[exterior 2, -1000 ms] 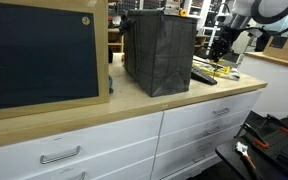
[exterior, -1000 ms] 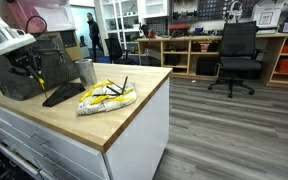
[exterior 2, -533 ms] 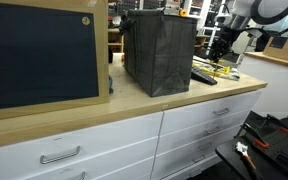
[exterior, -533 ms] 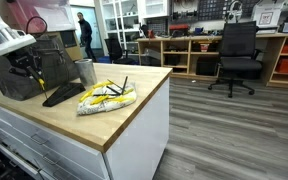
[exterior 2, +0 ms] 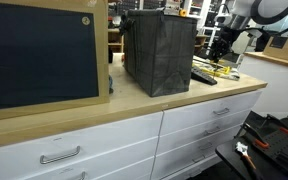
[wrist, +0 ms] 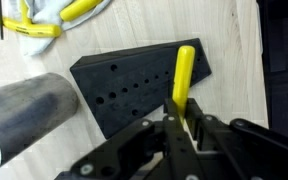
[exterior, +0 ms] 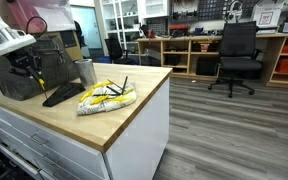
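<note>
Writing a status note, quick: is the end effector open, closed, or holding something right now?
End effector: closed, holding the yellow stick over the black perforated block.

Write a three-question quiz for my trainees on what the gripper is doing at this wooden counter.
1. True or false: the gripper is shut on the yellow stick.
2. In the wrist view, what shows behind the stick? A) black block with holes B) a plate C) a keyboard
3. Fill in: in the wrist view, a grey ____ lies beside the block.
Key: 1 true; 2 A; 3 cylinder (the grey cylinder).
</note>
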Motion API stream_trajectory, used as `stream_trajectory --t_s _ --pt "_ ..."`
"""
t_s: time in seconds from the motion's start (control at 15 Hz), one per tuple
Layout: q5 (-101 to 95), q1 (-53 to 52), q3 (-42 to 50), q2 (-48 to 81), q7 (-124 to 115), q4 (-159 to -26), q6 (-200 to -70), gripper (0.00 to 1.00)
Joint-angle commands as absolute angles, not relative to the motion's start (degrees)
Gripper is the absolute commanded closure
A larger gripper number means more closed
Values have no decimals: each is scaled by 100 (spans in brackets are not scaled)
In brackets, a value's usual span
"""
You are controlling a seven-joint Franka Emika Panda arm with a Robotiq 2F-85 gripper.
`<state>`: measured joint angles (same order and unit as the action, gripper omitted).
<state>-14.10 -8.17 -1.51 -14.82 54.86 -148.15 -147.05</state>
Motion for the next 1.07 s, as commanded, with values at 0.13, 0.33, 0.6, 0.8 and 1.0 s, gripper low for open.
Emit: stream_trajectory --t_s 0.13,0.33,0.6,0.8,1.0 --pt "-1406 -813 -161 -1484 5482 -14806 -14688 85" --pt "-1406 -813 -161 -1484 5482 -14806 -14688 85" --pt "-1406 -813 -161 -1484 5482 -14806 -14688 85" --pt "-1406 -813 -161 -1484 5482 -14806 -14688 85" --pt "-1406 -813 -161 -1484 5482 -14806 -14688 85"
